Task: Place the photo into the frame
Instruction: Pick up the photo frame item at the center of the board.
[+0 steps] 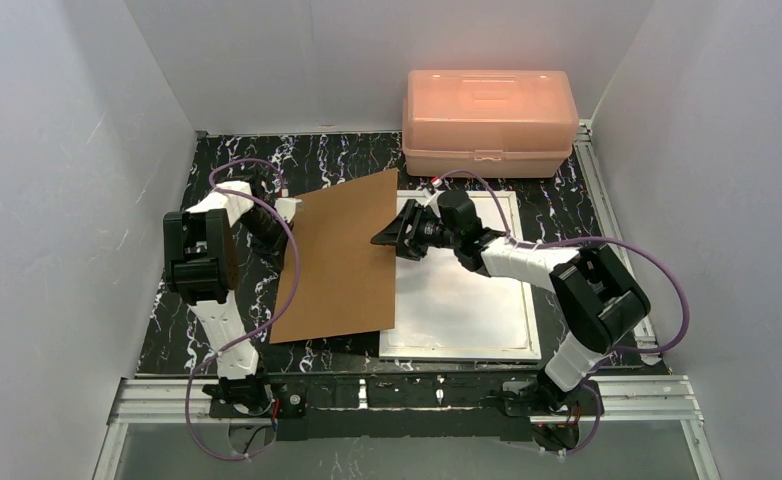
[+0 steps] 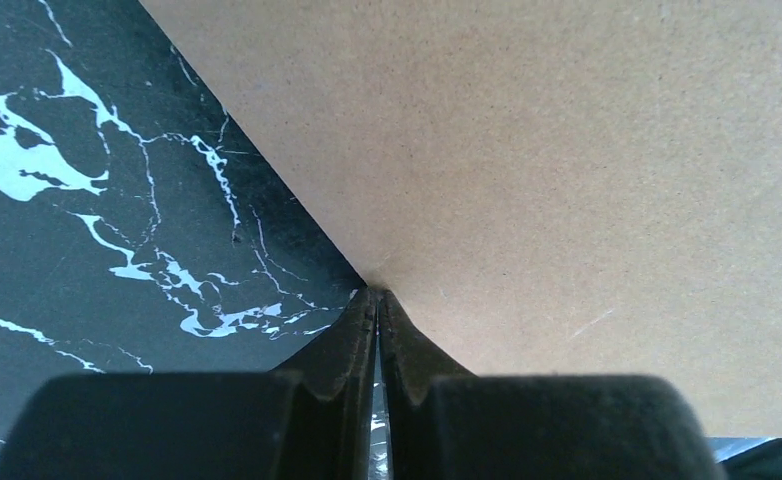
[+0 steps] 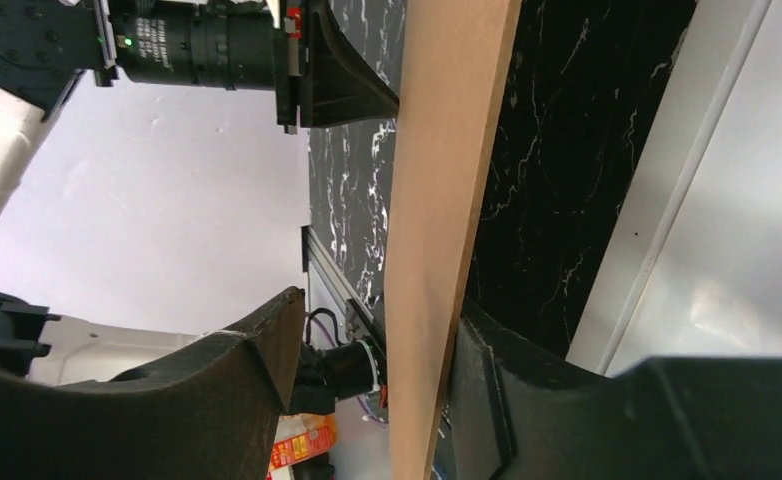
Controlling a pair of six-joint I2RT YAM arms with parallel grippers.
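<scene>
brown backing board (image 1: 342, 255) tilted, long axis near-to-far | left fingers (image 2: 375, 318) pinched shut on its left edge | right fingers (image 1: 385, 238) agape astride right edge (no grip) | frame (image 1: 457, 352) lies beneath right fingers

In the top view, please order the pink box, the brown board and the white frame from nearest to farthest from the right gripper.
1. The brown board: its right edge sits inside the open right gripper.
2. The white frame: lying flat, beneath the gripper.
3. The pink box: at the back, farthest.
</scene>
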